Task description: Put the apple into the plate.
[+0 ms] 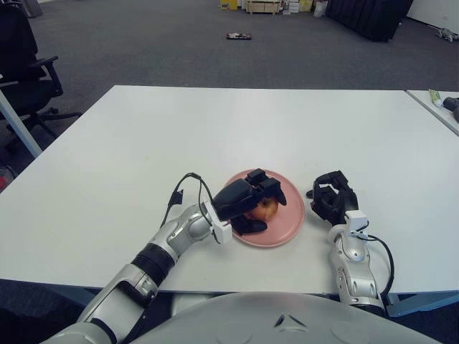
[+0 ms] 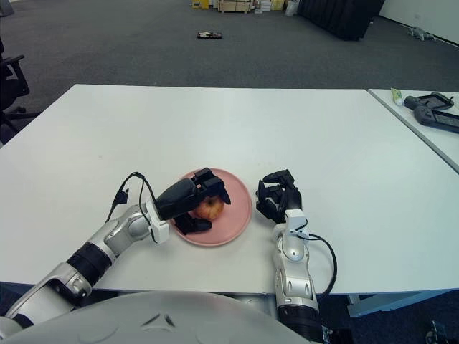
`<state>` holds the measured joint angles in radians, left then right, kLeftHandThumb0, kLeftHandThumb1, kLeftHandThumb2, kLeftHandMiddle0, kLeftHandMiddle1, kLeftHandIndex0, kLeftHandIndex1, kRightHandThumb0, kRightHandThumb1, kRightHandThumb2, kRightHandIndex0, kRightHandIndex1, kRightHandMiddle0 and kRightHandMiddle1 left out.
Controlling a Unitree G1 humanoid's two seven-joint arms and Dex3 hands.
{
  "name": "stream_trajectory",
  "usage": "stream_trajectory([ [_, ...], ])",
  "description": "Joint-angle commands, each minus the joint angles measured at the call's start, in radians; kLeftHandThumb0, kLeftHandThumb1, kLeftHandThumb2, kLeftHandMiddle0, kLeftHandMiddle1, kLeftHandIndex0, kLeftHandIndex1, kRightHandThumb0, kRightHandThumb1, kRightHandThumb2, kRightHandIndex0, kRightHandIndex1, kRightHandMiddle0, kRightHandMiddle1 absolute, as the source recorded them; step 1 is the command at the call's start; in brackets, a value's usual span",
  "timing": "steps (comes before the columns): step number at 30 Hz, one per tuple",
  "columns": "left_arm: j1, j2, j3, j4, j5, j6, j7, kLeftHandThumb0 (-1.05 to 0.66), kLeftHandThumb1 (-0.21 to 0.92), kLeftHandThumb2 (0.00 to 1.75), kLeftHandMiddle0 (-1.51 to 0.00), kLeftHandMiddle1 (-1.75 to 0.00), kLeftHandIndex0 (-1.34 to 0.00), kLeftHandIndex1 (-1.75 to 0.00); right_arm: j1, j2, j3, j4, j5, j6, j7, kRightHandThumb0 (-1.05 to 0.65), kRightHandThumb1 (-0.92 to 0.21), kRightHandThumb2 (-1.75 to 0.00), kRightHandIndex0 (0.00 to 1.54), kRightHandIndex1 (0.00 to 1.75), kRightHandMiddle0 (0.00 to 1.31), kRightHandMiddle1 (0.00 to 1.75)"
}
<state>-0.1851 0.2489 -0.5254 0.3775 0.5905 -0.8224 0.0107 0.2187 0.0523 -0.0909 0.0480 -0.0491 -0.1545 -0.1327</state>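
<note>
Left robot hand [image 1: 247, 204] loosely cups, half hides apple [image 1: 266, 208] on plate [image 1: 287, 226].

A broad white tabletop [image 1: 215, 129] filled the middle of the scene, standing on a dark grey carpeted floor [image 1: 158, 43] that stretched away to the far side of the room. A black office chair [image 1: 25, 64] stood off the left edge. To the right, just beside the first, a second white table [image 2: 423, 122] carried a few small dark items. A small dark object [image 1: 239, 36] lay on the carpet farther back, and stacked boxes [image 1: 265, 7] and a dark bulky shape [image 1: 373, 16] lined the far end.
</note>
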Motion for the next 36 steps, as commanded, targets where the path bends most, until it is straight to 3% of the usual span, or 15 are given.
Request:
stream_trajectory([
  [1, 0.005, 0.020, 0.025, -0.011, -0.045, -0.021, -0.013, -0.94, 0.77, 0.55, 0.00, -0.16, 0.00, -0.72, 0.000, 0.005, -0.004, 0.001, -0.001, 0.029, -0.018, -0.38, -0.70, -0.83, 0.50, 1.42, 0.32, 1.75],
  [5, 0.019, 0.022, 0.027, -0.029, -0.146, 0.015, -0.098, -1.01, 0.87, 0.42, 0.00, -0.04, 0.00, -0.52, 0.002, 0.003, 0.001, 0.005, 0.000, 0.002, -0.010, -0.38, -0.70, -0.83, 0.51, 1.43, 0.32, 1.75],
  [13, 0.009, 0.026, 0.054, -0.021, -0.330, 0.006, -0.214, -1.05, 0.92, 0.49, 0.00, 0.00, 0.00, -0.16, -0.002, 0.006, -0.004, 0.025, 0.032, -0.047, 0.014, -0.38, -0.70, -0.83, 0.55, 1.43, 0.33, 1.75],
  [23, 0.001, 0.051, 0.136, -0.039, -0.471, -0.015, -0.301, -1.05, 0.92, 0.48, 0.00, 0.00, 0.00, -0.06, -0.009, 0.002, -0.005, 0.047, 0.039, -0.076, 0.020, -0.38, -0.69, -0.85, 0.57, 1.40, 0.33, 1.75],
  [28, 0.016, 0.031, 0.181, -0.047, -0.521, 0.032, -0.311, -1.05, 0.92, 0.45, 0.00, 0.00, 0.00, -0.10, -0.010, -0.007, -0.003, 0.062, 0.030, -0.089, 0.022, -0.38, -0.69, -0.85, 0.58, 1.40, 0.34, 1.75],
  [33, 0.019, 0.000, 0.238, -0.031, -0.567, 0.006, -0.292, -1.05, 0.92, 0.43, 0.00, 0.00, 0.00, -0.12, -0.013, -0.017, 0.000, 0.076, 0.013, -0.097, 0.015, -0.38, -0.68, -0.86, 0.58, 1.42, 0.34, 1.75],
  [36, 0.048, -0.049, 0.277, -0.050, -0.664, 0.046, -0.286, -1.05, 0.92, 0.46, 0.00, 0.00, 0.00, -0.08, -0.017, -0.021, -0.001, 0.086, 0.013, -0.099, 0.018, -0.38, -0.67, -0.87, 0.58, 1.43, 0.34, 1.75],
])
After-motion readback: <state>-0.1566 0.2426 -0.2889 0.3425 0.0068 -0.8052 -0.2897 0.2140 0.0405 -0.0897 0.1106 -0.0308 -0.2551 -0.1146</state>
